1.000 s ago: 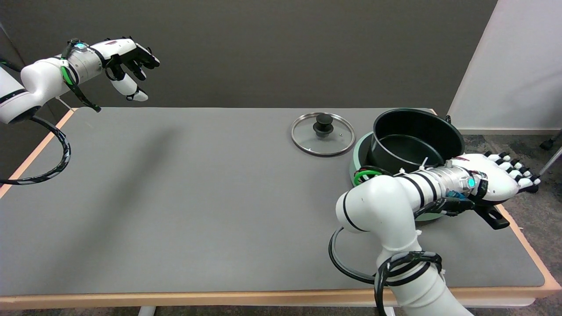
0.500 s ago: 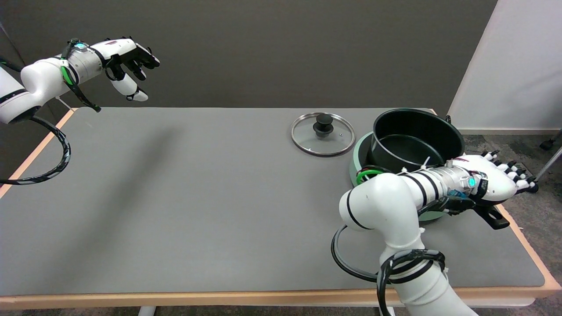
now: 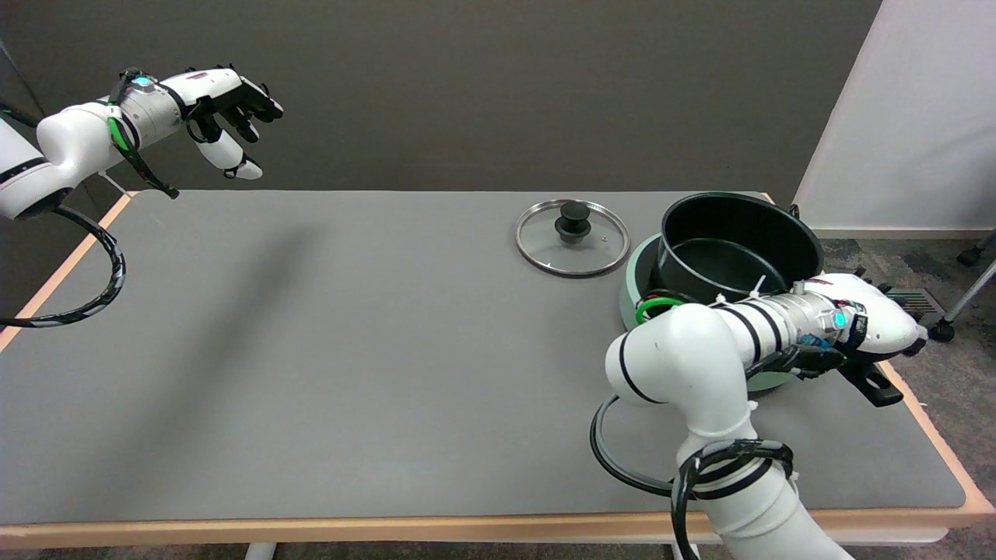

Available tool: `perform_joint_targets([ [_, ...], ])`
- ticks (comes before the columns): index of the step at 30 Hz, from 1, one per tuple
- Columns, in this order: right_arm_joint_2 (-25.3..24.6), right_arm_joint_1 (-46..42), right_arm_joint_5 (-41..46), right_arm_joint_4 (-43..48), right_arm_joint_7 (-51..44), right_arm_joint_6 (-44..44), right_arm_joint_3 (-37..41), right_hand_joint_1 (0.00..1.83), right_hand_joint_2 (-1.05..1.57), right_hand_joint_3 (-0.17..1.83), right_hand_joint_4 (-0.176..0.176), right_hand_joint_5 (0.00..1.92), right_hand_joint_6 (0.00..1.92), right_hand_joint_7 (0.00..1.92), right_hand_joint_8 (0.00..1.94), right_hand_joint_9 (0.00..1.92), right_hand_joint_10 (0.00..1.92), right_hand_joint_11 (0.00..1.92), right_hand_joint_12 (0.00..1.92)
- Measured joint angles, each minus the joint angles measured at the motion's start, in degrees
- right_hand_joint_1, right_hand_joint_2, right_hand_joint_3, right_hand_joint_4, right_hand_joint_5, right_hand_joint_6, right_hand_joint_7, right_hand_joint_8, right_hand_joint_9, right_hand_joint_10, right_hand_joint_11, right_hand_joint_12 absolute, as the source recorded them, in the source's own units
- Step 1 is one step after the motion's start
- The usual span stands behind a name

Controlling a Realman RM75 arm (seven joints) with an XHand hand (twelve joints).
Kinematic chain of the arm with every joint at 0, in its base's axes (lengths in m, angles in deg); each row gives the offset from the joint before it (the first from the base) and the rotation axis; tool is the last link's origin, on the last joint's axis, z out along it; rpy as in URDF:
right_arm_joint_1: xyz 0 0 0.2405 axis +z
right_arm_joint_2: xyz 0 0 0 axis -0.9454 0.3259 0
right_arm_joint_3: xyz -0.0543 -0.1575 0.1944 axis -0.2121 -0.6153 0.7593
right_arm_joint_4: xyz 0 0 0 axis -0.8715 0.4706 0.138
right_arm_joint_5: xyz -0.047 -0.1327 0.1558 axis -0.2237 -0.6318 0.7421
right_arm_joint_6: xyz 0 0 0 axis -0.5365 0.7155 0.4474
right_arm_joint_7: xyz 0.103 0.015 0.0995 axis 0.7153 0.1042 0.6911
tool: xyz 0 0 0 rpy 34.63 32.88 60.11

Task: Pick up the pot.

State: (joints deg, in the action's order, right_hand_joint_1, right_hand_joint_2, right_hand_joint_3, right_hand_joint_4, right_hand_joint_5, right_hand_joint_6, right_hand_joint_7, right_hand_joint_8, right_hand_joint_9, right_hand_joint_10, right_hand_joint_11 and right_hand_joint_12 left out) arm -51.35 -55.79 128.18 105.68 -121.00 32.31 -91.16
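A black pot (image 3: pixel 731 249) stands open inside a pale green pan (image 3: pixel 634 284) at the table's right end. A black long handle (image 3: pixel 871 385) sticks out toward the near right edge. My right hand (image 3: pixel 871 323) lies just right of the pot's wall, above the root of that handle. Its fingers are curled downward behind the white back of the hand. I cannot see whether they hold the handle or anything else. The forearm covers the pot's near rim.
A glass lid (image 3: pixel 572 237) with a black knob lies flat left of the pot. The idle left hand (image 3: pixel 226 101) hangs in the air at the upper left. The table's right edge (image 3: pixel 930 420) runs close to my hand.
The right hand's fingers, stretched out and spread a second ago, have curled downward. The arm's elbow has shifted slightly right. The pot and lid have not moved.
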Motion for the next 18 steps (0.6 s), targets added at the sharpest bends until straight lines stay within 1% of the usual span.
perform_joint_targets([
  [3,0.1,0.0,0.1,0.1,-0.2,0.0,0.0,1.2,-0.44,1.31,0.176,0.46,0.46,0.46,0.46,0.46,0.46,0.46,0.46],
  [5,0.1,0.0,0.1,0.1,-0.3,0.0,0.0,1.19,-0.38,1.2,0.176,0.46,0.46,0.46,0.46,0.46,0.46,0.46,0.46],
  [11,0.2,0.1,0.2,0.2,-0.6,0.0,0.0,1.19,-0.31,1.04,0.176,0.51,0.51,0.51,0.51,0.51,0.51,0.51,0.51],
  [14,0.2,0.1,0.2,0.2,-0.7,0.0,0.1,1.2,-0.3,1.0,0.176,0.53,0.53,0.53,0.53,0.53,0.53,0.53,0.53],
  [18,0.3,0.1,0.4,0.2,-0.8,0.0,0.1,1.19,-0.3,1.05,0.176,0.53,0.53,0.53,0.53,0.53,0.53,0.53,0.53],
])
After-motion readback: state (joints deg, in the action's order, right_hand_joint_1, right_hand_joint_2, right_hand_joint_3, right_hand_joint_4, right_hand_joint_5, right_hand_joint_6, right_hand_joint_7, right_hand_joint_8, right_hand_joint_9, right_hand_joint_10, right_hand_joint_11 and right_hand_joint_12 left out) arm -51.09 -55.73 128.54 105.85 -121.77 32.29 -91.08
